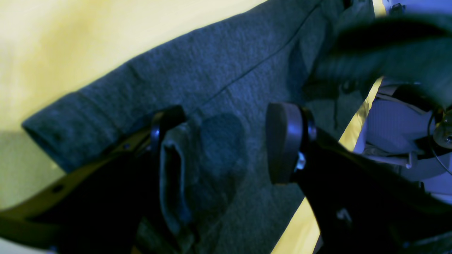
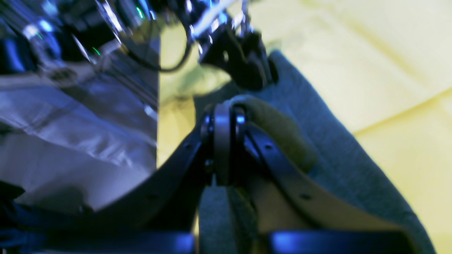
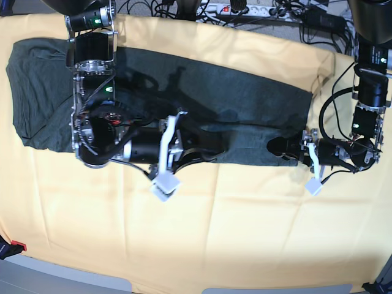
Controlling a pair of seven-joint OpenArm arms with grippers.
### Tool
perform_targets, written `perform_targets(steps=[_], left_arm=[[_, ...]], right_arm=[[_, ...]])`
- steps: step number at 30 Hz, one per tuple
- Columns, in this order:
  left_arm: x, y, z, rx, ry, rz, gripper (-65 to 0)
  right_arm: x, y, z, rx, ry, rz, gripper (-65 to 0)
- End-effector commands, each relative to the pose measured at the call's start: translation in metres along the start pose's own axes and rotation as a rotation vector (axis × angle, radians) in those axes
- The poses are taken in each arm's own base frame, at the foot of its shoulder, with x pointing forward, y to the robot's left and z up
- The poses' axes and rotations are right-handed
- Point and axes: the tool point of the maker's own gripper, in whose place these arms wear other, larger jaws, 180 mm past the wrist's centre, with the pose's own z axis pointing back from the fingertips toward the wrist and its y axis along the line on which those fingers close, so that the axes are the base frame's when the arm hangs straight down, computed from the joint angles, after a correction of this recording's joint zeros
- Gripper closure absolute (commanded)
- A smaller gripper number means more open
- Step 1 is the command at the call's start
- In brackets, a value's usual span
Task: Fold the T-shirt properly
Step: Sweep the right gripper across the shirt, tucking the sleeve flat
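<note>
The T-shirt [image 3: 184,98] is lying flat on the yellow cloth [image 3: 245,233], spanning 9 to 3 o'clock across the upper half. The left gripper [image 1: 226,141] is standing wide over the hem at 3 o'clock. The right gripper [image 2: 224,141] is pinching a fabric fold at 6 o'clock.

Dark heathered T-shirt [image 3: 245,98], flat, partly folded

Looks like a robotics lab: table under a yellow cloth [image 3: 245,233], two arms clamped at its edge, power strip [image 3: 239,8] and loose cables [image 3: 153,7] behind.
</note>
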Motion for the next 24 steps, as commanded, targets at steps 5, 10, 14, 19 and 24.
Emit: perform_targets(steps=[5,10,14,19,24], left_arm=[[0.023,-0.005,0.012,-0.001,-0.058,-0.037,-37.5],[0.023,-0.005,0.012,-0.001,-0.057,-0.037,-37.5],[0.018,-0.004,0.012,-0.001,-0.031,-0.037,-37.5],[0.014,-0.005,0.011,-0.003,-0.008,-0.038,-37.5],[0.019,-0.013,-0.001,-0.033,-0.015,-0.047,-37.5]], right_arm=[[0.0,-0.009,-0.011,-0.078,0.058,0.099,-41.9],[0.031,-0.014,0.008,-0.102,-0.059,0.107,-41.8],[0.046,-0.039,0.048,-0.234,-0.127,0.113,-41.8],[0.037,-0.07,0.098,-0.385,-0.145,0.076,-41.8],[0.004,-0.085,0.137,-0.49,-0.095,0.016,-41.8]])
